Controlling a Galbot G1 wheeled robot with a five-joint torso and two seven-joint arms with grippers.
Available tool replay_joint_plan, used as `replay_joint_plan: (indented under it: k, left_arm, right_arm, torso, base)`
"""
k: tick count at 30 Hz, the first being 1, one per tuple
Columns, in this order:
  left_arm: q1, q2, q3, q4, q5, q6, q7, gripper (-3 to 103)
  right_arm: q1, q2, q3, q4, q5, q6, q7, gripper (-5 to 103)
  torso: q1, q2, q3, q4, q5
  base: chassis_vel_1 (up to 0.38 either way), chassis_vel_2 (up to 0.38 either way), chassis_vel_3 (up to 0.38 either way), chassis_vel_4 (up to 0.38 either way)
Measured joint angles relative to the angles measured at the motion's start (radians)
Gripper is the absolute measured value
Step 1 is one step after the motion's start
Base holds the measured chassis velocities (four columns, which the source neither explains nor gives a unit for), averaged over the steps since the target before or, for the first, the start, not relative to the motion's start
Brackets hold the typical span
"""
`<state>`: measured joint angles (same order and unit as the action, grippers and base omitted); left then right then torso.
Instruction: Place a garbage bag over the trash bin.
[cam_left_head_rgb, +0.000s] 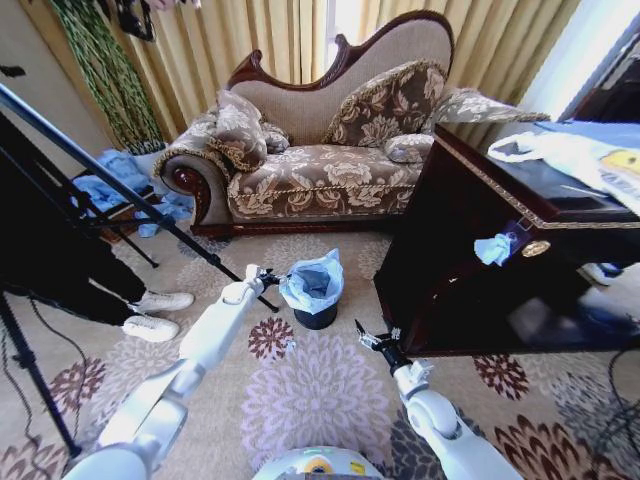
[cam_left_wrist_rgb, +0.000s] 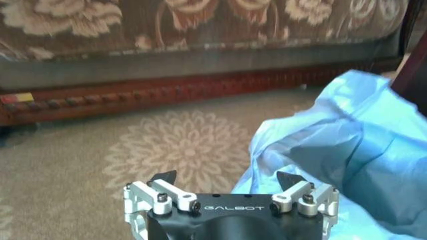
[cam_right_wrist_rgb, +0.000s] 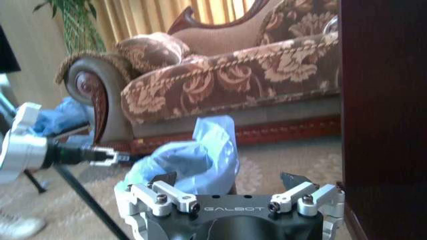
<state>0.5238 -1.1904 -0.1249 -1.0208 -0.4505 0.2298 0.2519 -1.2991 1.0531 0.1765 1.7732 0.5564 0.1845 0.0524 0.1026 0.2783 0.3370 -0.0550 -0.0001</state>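
The garbage bag (cam_left_head_rgb: 313, 281) sits over the trash bin (cam_left_head_rgb: 316, 318). The left pincer (cam_left_head_rgb: 272, 277), released, hangs just beside its rim; the right pincer (cam_left_head_rgb: 366, 334), also released, waits nearby.

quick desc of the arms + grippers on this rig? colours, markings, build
Both arms are white with smooth rounded shells. The left gripper and right gripper match: black body printed GALBOT in white, silver metal brackets with dark screws, two short black fingertips. From the head view, each wrist narrows to a dark section.
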Motion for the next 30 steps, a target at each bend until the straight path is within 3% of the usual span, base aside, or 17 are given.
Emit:
replay_joint_plan:
  k: [6,9,10,11,16,17,19,20,22,24,29,30]
  left_arm:
    - [0.089,0.028,-0.045,-0.174,-0.072,-0.004,-0.069,100]
    - [0.113,0.033,-0.068,-0.255,-0.105,0.022,-0.120,100]
    - [0.136,0.042,-0.081,-0.332,-0.130,0.048,-0.172,100]
    - [0.136,0.042,-0.081,-0.332,-0.130,0.048,-0.172,100]
    - [0.179,0.075,-0.063,-0.550,-0.170,0.184,-0.324,100]
    - [0.179,0.075,-0.063,-0.550,-0.170,0.184,-0.324,100]
    - [0.180,0.087,-0.050,-0.625,-0.185,0.269,-0.359,100]
    - [0.180,0.087,-0.050,-0.625,-0.185,0.269,-0.359,100]
    - [0.188,0.097,-0.042,-0.689,-0.194,0.341,-0.379,100]
    - [0.208,0.107,-0.044,-0.724,-0.192,0.366,-0.384,100]
    - [0.267,0.130,-0.059,-0.783,-0.149,0.360,-0.375,100]
    - [0.304,0.145,-0.069,-0.810,-0.117,0.332,-0.342,100]
  right_arm:
    - [0.035,0.029,-0.007,0.017,0.023,-0.002,0.042,100]
    - [0.070,0.043,-0.023,0.007,0.044,-0.011,0.059,100]
    - [0.111,0.056,-0.046,-0.012,0.060,-0.014,0.077,100]
    - [0.111,0.056,-0.046,-0.012,0.060,-0.014,0.077,100]
    - [0.232,0.117,-0.081,-0.099,0.085,-0.016,0.112,100]
    - [0.232,0.117,-0.081,-0.099,0.085,-0.016,0.112,100]
    - [0.288,0.147,-0.085,-0.148,0.107,-0.021,0.117,100]
    - [0.288,0.147,-0.085,-0.148,0.107,-0.021,0.117,100]
    - [0.354,0.178,-0.106,-0.218,0.123,-0.029,0.118,100]
    - [0.411,0.210,-0.128,-0.278,0.131,-0.033,0.118,100]
    - [0.525,0.286,-0.157,-0.405,0.163,-0.063,0.118,96]
    - [0.562,0.312,-0.162,-0.444,0.185,-0.086,0.118,90]
  torso:
    - [0.000,0.000,0.000,0.0000,-0.0001]
    - [0.000,0.000,0.000,-0.0002,-0.0001]
    - [0.000,0.000,0.000,-0.0003,-0.0002]
    - [0.000,0.000,0.000,-0.0003,-0.0002]
    - [0.000,0.000,0.000,0.0003,-0.0001]
    - [0.000,0.000,0.000,0.0003,-0.0001]
    - [0.000,0.000,0.000,-0.0004,0.0000]
    - [0.000,0.000,0.000,-0.0004,0.0000]
    - [0.000,0.000,0.000,-0.0011,-0.0001]
    - [0.000,0.000,0.000,-0.0003,0.0001]
    - [0.000,0.000,0.000,0.0004,-0.0002]
    - [0.000,0.000,0.000,0.0004,-0.0003]
  base:
    - [0.000,0.000,0.000,0.000]
    - [0.000,0.000,0.000,0.000]
    - [0.000,0.000,0.000,0.000]
    - [0.000,0.000,0.000,0.000]
    - [0.000,0.000,0.000,0.000]
    - [0.000,0.000,0.000,0.000]
    - [0.000,0.000,0.000,0.000]
    - [0.000,0.000,0.000,0.000]
    - [0.000,0.000,0.000,0.000]
    - [0.000,0.000,0.000,0.000]
    - [0.000,0.000,0.000,0.000]
    - [0.000,0.000,0.000,0.000]
